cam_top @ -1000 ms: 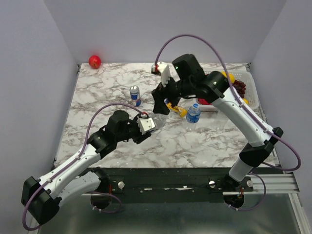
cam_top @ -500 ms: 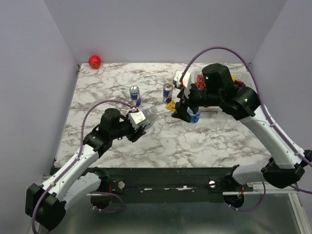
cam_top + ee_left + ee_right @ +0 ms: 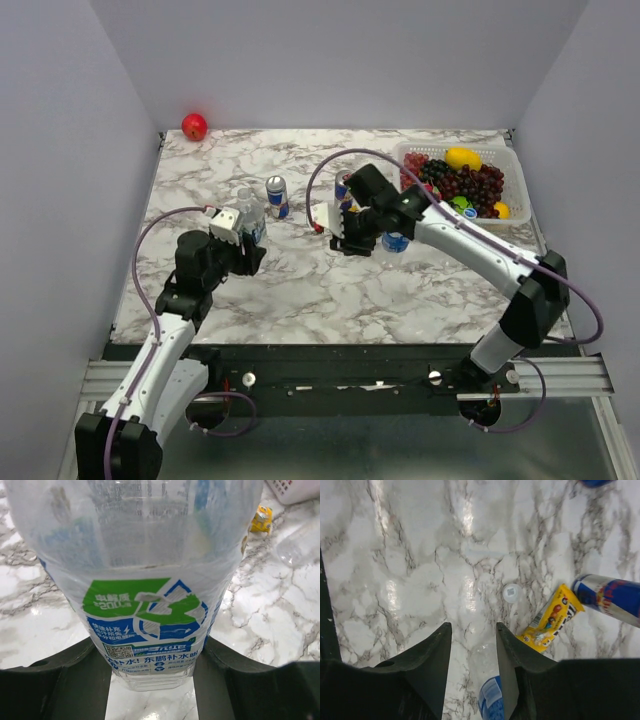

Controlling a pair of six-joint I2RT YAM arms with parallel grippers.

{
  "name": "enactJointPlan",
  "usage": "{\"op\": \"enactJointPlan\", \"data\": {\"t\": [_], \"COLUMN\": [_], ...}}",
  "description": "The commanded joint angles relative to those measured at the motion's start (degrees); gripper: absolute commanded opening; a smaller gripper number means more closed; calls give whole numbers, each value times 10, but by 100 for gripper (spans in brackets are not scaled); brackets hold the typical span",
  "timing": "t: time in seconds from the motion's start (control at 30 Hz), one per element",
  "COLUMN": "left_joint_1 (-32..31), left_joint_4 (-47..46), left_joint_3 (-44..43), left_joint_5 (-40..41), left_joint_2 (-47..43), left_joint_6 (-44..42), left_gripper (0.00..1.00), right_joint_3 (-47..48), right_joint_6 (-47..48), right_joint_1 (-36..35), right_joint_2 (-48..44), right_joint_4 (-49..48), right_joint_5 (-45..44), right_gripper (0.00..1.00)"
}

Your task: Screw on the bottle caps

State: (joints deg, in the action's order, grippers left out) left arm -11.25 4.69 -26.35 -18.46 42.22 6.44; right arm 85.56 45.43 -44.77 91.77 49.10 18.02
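A clear bottle (image 3: pixel 250 212) with a blue-and-white label is held upright in the air over the table's left. My left gripper (image 3: pixel 244 240) is shut on its lower body. In the left wrist view the bottle (image 3: pixel 145 605) fills the space between both jaws, and my left gripper (image 3: pixel 152 680) presses its sides. My right gripper (image 3: pixel 347 240) hovers well above the table's middle, next to a second bottle (image 3: pixel 397 240). In the right wrist view my right gripper (image 3: pixel 472 650) is open, jaws partly apart. That bottle (image 3: pixel 491 695) shows between the fingers, ungripped. A whitish cap (image 3: pixel 512 592) lies just ahead.
A yellow candy packet (image 3: pixel 550 617) and a blue-and-silver can (image 3: pixel 610 597) lie right of the cap. Another can (image 3: pixel 277 196) stands behind the left gripper. A white basket (image 3: pixel 512 160) of fruit sits at the back right. A red ball (image 3: pixel 194 126) rests in the far left corner.
My left arm has drawn back to the left and turned its bottle upright. My right arm has swung down and left toward the table's middle, and its jaws have narrowed.
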Motion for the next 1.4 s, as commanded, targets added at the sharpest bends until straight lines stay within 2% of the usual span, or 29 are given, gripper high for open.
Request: {"op": "enactJointPlan", "data": {"t": [0.0, 0.03, 0.1, 0.17, 0.27, 0.33, 0.37, 0.4, 0.43, 0.5, 0.6, 0.67, 0.93, 1.0, 1.1, 1.13, 1.2, 1.23, 1.27, 1.37], "left_joint_1": [19, 19, 20, 13, 2, 23, 40, 60, 88, 107, 107, 127, 136, 135, 138, 138, 139, 139, 138, 139], "left_joint_4": [18, 43, 152, 220, 270, 310, 352, 372, 385, 376, 369, 358, 353, 357, 365, 366, 366, 364, 364, 369], "left_joint_3": [-16, -41, -79, -131, -191, -240, -251, -257, -251, -236, -231, -232, -243, -245, -252, -253, -255, -254, -254, -257], "left_joint_5": [43, 51, 45, 30, 49, 64, 35, -47, -77, -87, -57, -64, -54, -43, -33, -33, -29, -27, -25, -16], "left_joint_2": [22, 37, 64, 94, 112, 175, 203, 232, 272, 279, 305, 331, 394, 405, 420, 423, 427, 426, 428, 422], "left_joint_6": [52, 63, 100, 97, 101, 137, 148, 162, 175, 210, 194, 193, 186, 182, 171, 170, 168, 166, 163, 155], "left_gripper": [0, 0, 0, 0, 0, 0, 0, 0, 0, 0, 0, 0, 0, 13, 22, 31, 41, 49, 52, 60], "right_joint_3": [-40, -38, -33, -29, -17, -1, 3, 7, 6, 6, 16, 24, 38, 37, 40, 40, 41, 42, 42, 37], "right_joint_6": [68, 68, 70, 74, 84, 82, 81, 82, 85, 91, 95, 95, 112, 111, 108, 107, 109, 111, 113, 125], "right_joint_1": [-8, -8, -8, -8, -9, -8, -8, -8, -7, -7, -5, -1, 11, 12, 14, 14, 18, 19, 20, 23], "right_joint_2": [66, 81, 116, 134, 170, 199, 207, 213, 219, 223, 237, 246, 272, 277, 288, 292, 296, 300, 301, 301], "right_joint_4": [-44, -43, -51, -65, -81, -85, -87, -93, -97, -112, -113, -115, -95, -88, -78, -76, -77, -78, -77, -80], "right_joint_5": [-54, -60, -74, -80, -99, -123, -127, -132, -133, -139, -147, -152, -154, -156, -163, -163, -164, -164, -163, -153], "right_gripper": [47, 47, 46, 45, 44, 44, 43, 43, 43, 43, 43, 42, 42, 43, 42, 42, 42, 40, 38, 23]}}
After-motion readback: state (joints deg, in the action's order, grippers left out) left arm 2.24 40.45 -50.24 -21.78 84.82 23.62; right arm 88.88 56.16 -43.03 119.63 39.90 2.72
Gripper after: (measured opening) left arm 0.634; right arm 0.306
